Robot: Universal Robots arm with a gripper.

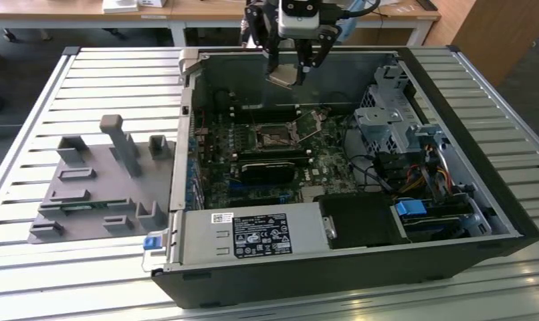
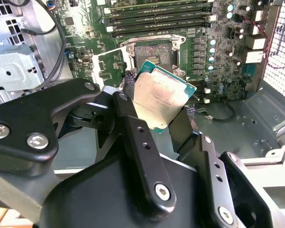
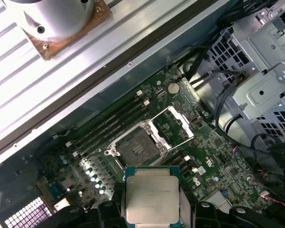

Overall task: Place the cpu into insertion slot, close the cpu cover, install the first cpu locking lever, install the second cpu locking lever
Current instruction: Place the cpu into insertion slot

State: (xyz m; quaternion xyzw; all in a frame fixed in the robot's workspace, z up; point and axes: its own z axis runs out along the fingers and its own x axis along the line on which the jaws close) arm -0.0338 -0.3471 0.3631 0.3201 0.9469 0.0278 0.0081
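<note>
Second wrist view: the cpu (image 2: pixel 161 95) is held tilted in the air above the motherboard (image 3: pixel 218 156), clamped in the gripper (image 1: pixel 290 65).
The fingers are closed on two opposite edges of the chip, and its silvery metal top is left uncovered between them. The insertion slot (image 3: pixel 135 147) is seen bare near the middle of the motherboard, well apart from the chip, and the cpu cover (image 3: pixel 183 121) is swung open just beside it. The chip is judged to be light and stiff, slick on its metal top and fragile on its contact side. It is best taken by the rim of its green board, as here, so that both faces are left untouched. A skewed hold could be expected to slip.
</note>
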